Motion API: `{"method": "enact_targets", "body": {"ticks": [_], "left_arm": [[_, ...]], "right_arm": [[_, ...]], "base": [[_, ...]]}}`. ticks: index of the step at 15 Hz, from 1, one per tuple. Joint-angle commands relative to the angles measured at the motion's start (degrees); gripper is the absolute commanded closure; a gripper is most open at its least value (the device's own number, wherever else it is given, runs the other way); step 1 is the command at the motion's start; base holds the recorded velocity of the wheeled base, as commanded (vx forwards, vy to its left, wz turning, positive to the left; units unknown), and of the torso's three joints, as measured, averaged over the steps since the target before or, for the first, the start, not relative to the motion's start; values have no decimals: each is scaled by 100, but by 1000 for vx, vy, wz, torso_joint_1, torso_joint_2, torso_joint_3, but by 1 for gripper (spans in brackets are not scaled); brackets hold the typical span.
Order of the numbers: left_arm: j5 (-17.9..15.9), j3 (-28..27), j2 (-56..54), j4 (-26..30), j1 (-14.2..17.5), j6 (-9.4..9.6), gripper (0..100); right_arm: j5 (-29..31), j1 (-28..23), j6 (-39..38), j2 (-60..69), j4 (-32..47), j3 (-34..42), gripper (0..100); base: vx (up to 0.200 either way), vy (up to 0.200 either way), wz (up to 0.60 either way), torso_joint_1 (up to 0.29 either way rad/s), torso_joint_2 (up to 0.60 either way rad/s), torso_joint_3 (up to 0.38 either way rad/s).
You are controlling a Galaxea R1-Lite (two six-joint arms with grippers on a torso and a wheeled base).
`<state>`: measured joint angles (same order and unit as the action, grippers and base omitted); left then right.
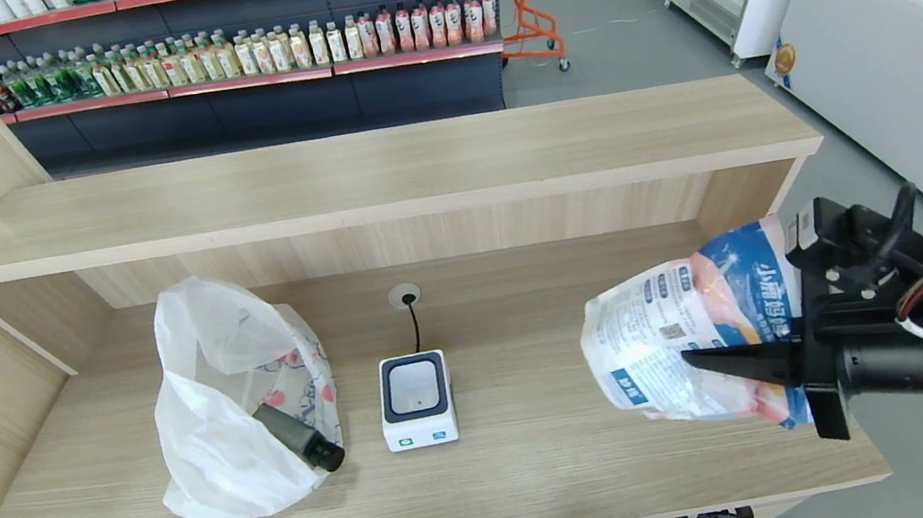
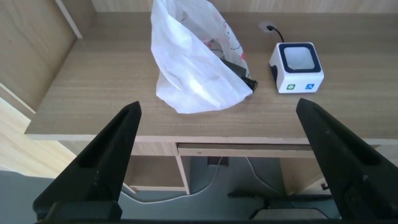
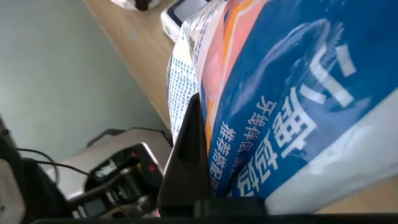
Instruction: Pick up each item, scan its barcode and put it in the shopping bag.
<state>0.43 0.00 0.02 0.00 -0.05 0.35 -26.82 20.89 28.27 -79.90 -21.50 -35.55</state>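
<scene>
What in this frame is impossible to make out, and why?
- Contents of the shopping bag, head view: the white plastic covers all but a dark cylindrical item poking out, which cannot be identified.
- Barcode on the packet: the print is too small in the head view, and too close and cut off by the edges in the right wrist view.
- Far finger of the right gripper, head view: hidden behind the packet.

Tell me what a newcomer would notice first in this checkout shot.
The large blue, white and pink packet stands out, clamped in the right gripper over the right end of the counter. Next comes the white shopping bag slumped on the left of it, a dark cylindrical item poking from its mouth, with the small white scanner between bag and packet.
</scene>
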Motion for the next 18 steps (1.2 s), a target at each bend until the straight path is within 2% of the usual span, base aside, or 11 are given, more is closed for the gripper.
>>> {"method": "enact_targets", "body": {"ticks": [1, 2, 5, 14, 18], "left_arm": [[1, 0, -2, 0, 5, 0, 0], [1, 0, -2, 0, 5, 0, 0], [1, 0, -2, 0, -4, 0, 0], [1, 0, -2, 0, -4, 9, 0], [1, 0, -2, 0, -4, 9, 0]], "right_arm": [[326, -674, 1181, 308, 129, 206, 100], [441, -789, 1629, 343, 129, 294, 100], [520, -824, 2025, 334, 50, 435, 100], [335, -789, 1735, 255, -117, 452, 100], [72, -780, 1444, 238, -126, 417, 100]], "base": [[0, 0, 0, 0, 0, 0], [0, 0, 0, 0, 0, 0], [0, 0, 0, 0, 0, 0], [0, 0, 0, 0, 0, 0], [0, 200, 0, 0, 4, 2]]}}
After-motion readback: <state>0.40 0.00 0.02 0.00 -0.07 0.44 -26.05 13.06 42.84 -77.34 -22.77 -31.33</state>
